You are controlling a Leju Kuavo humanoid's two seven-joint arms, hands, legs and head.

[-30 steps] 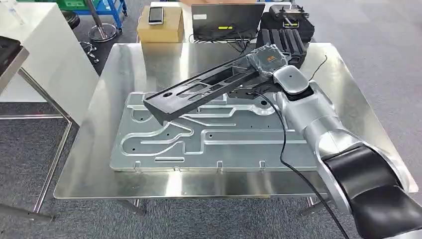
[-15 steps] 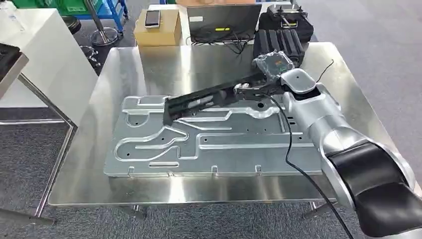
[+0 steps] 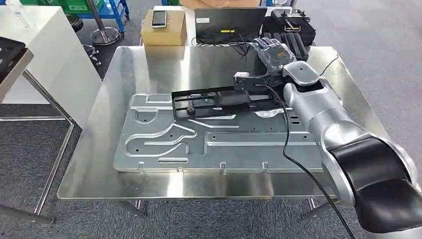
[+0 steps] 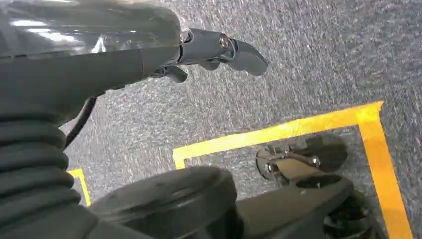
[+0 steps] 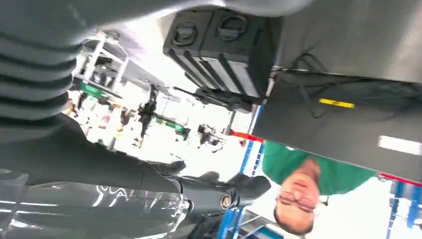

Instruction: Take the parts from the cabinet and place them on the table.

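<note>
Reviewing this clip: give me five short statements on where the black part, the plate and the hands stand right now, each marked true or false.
1. The black part lies on the grey plate. True.
2. The right hand is lifted above the part's end, near the table's far edge. True.
3. The left hand holds a second part. False: it hangs over carpet with nothing in it.
4. The plate leans upright against the laptop. False: it lies flat on the table.
5. A phone lies on the cardboard box beyond the table. True.
</note>
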